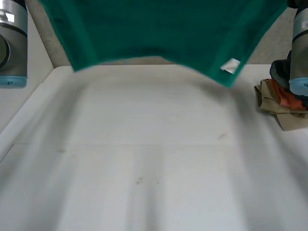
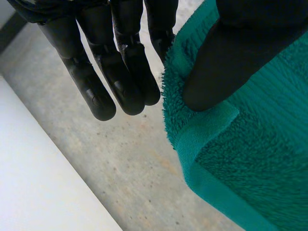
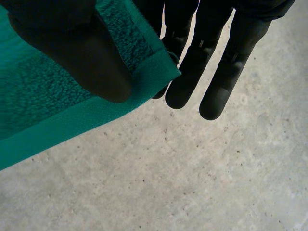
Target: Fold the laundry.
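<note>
So the bench is plain white with a matte top. A couple of faint seam lines cross it, and there are a few tiny dark specks near the middle. Past its edge there's a grey concrete floor, speckled all over and a bit blotchy.

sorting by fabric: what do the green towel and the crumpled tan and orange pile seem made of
Green towel: looks like terry cotton, matt, with fuzzy loops and a flat woven hem. Crumpled tan and orange pile: probably thin smooth cloth, going by its sharp creases; fibre unclear.
</note>
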Available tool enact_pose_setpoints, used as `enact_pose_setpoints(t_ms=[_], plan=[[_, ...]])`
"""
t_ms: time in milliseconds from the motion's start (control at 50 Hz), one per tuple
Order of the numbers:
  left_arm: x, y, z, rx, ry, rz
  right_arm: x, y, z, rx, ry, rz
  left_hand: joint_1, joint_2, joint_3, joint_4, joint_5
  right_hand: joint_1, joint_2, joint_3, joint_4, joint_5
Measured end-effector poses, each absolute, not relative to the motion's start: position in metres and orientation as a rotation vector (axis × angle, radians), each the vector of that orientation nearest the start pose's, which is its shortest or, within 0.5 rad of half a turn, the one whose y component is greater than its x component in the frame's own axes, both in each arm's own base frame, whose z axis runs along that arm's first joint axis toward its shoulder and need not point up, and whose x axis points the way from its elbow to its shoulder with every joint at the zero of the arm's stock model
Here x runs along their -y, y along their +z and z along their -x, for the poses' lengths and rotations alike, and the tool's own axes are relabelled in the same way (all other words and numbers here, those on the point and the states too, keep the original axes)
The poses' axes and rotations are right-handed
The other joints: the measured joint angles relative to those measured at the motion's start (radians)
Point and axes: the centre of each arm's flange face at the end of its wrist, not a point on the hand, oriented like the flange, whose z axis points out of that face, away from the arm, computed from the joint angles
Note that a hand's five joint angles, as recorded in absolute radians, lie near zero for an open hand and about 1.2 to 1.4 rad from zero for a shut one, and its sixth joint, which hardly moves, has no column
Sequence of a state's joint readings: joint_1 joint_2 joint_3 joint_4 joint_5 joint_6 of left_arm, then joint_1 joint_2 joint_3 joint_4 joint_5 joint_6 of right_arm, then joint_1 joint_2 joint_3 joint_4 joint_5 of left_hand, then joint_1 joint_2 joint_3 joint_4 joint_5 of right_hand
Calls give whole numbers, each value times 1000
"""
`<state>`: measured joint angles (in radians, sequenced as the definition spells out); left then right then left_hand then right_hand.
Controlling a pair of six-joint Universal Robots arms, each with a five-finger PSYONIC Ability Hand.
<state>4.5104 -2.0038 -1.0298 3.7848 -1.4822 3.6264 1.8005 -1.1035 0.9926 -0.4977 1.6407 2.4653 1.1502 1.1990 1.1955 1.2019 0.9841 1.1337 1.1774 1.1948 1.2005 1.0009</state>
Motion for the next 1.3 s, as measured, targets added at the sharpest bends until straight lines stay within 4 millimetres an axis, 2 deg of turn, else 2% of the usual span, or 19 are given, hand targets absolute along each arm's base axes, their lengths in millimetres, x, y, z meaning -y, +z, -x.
enact_pose_setpoints(t_ms=[60,120,180,200,260,280,300,320,380,400,480,600,740,760,840,940,1040,1160,1300], plan=[[403,379,224,-1153,-2652,-531,404,363,-226,-1602,-3102,668,0,0,0,0,0,0,0,0,0,2],[403,347,224,-1306,-2592,-580,403,339,-231,-1683,-3021,739,0,0,0,0,0,0,0,0,0,2],[402,318,223,-1432,-2530,-621,403,312,-234,-1769,-2926,821,0,0,0,0,0,0,0,0,0,2],[400,299,223,-1507,-2489,-646,404,293,-236,-1825,-2858,875,0,0,0,0,0,0,0,0,0,2],[396,270,223,-1615,-2424,-683,403,267,-238,-1903,-2754,950,0,0,0,0,0,0,0,0,0,2],[393,256,224,-1665,-2393,-702,402,249,-239,-1954,-2682,996,0,0,0,0,0,0,0,0,0,2],[393,256,224,-1665,-2393,-702,402,249,-239,-1954,-2682,996,0,0,0,0,0,0,0,0,0,2],[385,227,224,-1769,-2322,-742,398,221,-239,-2036,-2559,1064,0,0,0,0,0,0,0,0,0,2],[377,206,224,-1845,-2264,-773,394,200,-238,-2104,-2458,1112,0,0,0,0,0,0,0,0,0,2],[366,188,223,-1917,-2206,-803,388,185,-236,-2165,-2368,1149,0,0,0,0,0,0,0,0,0,2],[343,165,219,-2034,-2091,-859,369,158,-230,-2302,-2154,1231,0,0,0,0,0,0,0,0,0,2],[295,158,206,-2184,-1818,-1001,326,147,-216,-2490,-1793,1399,0,0,0,0,0,0,0,0,0,2],[212,166,181,-2412,-1203,-1314,264,164,-181,-2642,-1346,1673,0,0,0,0,0,0,0,0,0,2],[203,169,178,-2432,-1139,-1346,252,167,-172,-2656,-1255,1743,0,0,0,0,0,0,0,0,0,2],[187,179,173,-2453,-1024,-1414,241,172,-158,-2668,-1192,1835,0,0,0,0,0,0,0,0,0,2],[206,186,177,-2348,-1173,-1385,258,177,-155,-2684,-1377,1778,0,0,0,0,0,0,0,0,0,2],[249,189,192,-2175,-1428,-1317,293,174,-161,-2676,-1613,1599,0,0,0,0,0,0,0,0,0,2],[305,184,215,-2041,-1674,-1213,332,163,-184,-2579,-1825,1454,0,0,0,0,0,0,0,0,0,1],[345,167,227,-2026,-1728,-1118,367,157,-208,-2434,-2040,1417,0,0,0,0,0,0,0,0,0,4]])
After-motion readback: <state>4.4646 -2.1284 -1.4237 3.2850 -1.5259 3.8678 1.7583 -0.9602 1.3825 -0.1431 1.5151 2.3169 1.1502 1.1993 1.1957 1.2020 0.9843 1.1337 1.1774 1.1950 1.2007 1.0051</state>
